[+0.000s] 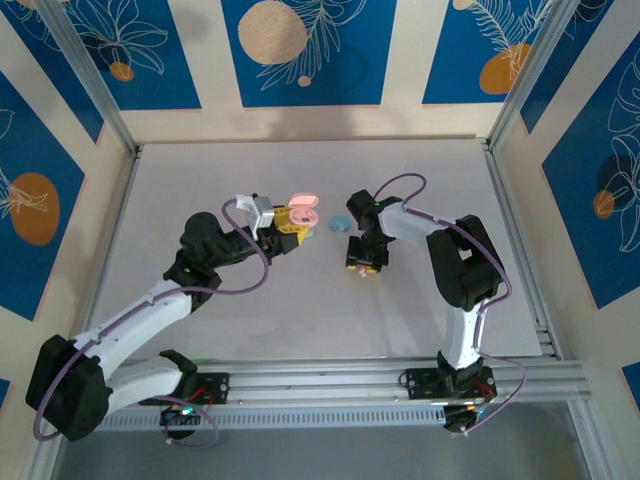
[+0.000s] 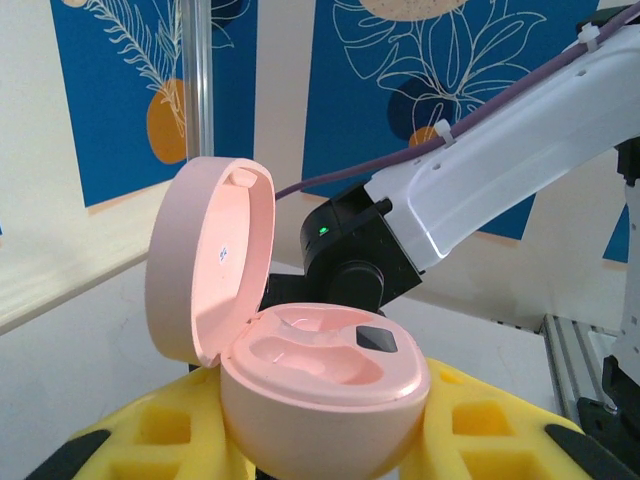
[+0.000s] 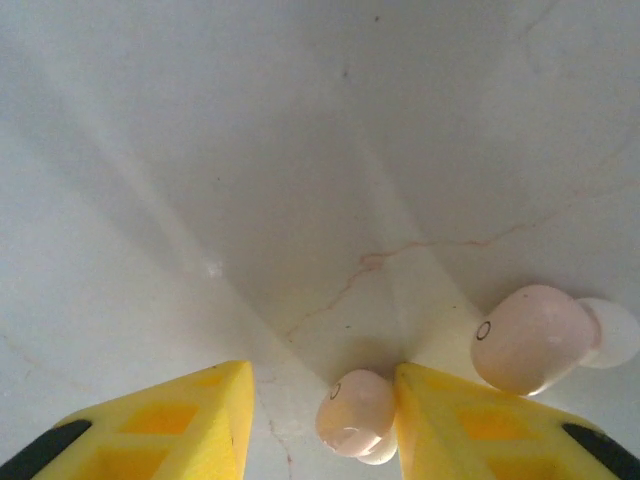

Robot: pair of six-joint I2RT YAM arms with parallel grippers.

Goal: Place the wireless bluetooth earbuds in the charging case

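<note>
Holding the pink charging case (image 2: 320, 390) upright with its lid swung open, the left gripper (image 1: 291, 228) has its yellow fingers (image 2: 480, 425) pinching the case's lower shell. A small blue round object (image 1: 340, 222) lies on the tabletop (image 1: 180, 170) between the arms. The right gripper (image 1: 362, 262) hangs low, fingers spread. One pink earbud (image 3: 355, 412) lies between them, touching the right-hand finger, and a second pink earbud (image 3: 530, 340) lies just outside it.
</note>
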